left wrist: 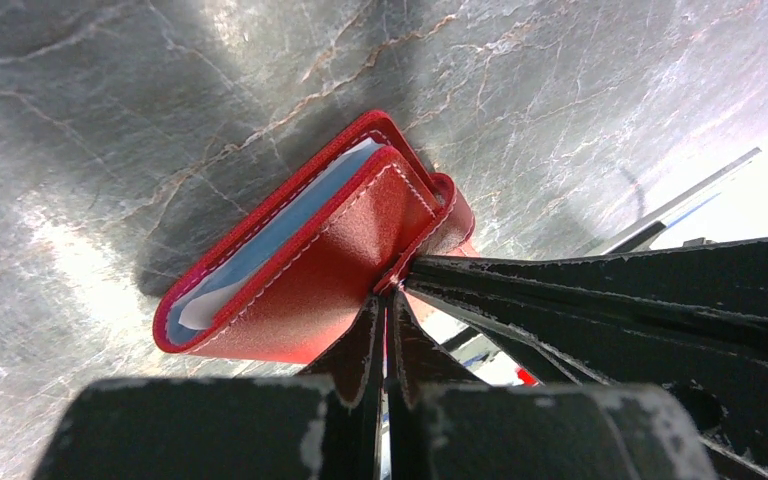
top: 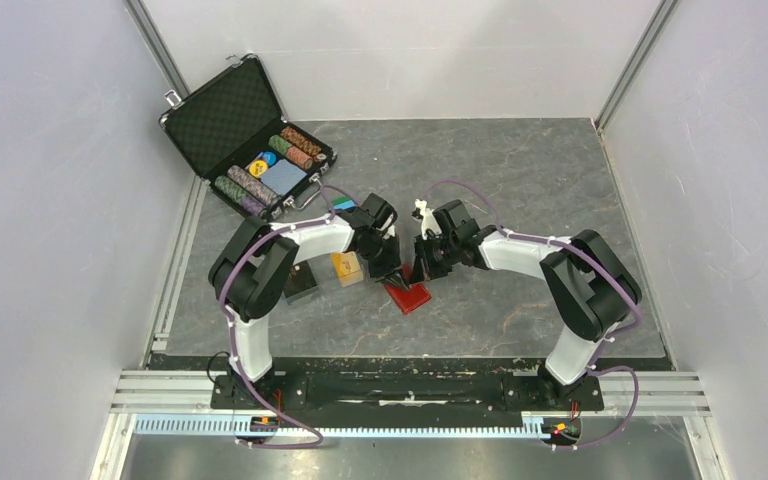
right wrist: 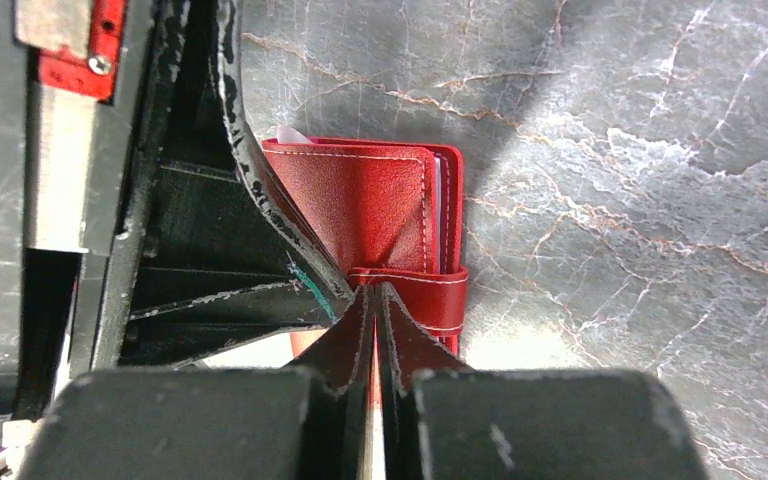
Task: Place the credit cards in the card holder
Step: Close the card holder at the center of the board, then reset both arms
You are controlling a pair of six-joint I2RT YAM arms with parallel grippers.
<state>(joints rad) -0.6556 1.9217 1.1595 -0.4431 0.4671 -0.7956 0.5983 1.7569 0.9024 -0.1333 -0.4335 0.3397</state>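
Clenched left fingers (left wrist: 364, 335) and right fingers (right wrist: 354, 335) both pinch the card holder (left wrist: 305, 280) by its edge over the table (top: 540, 220). Behind them, the open black chip case (top: 222, 118) holds rows of poker chips (top: 296, 148); the red holder (folded over) has a pale card (left wrist: 260, 243) tucked inside.

Red card holder (left wrist: 300, 290), white stitching; grey veined table (left wrist: 110, 100).

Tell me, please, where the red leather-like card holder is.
Top view: the red leather-like card holder is mid-table, between the left hand and right hand, whose shut tips pinch its edge.
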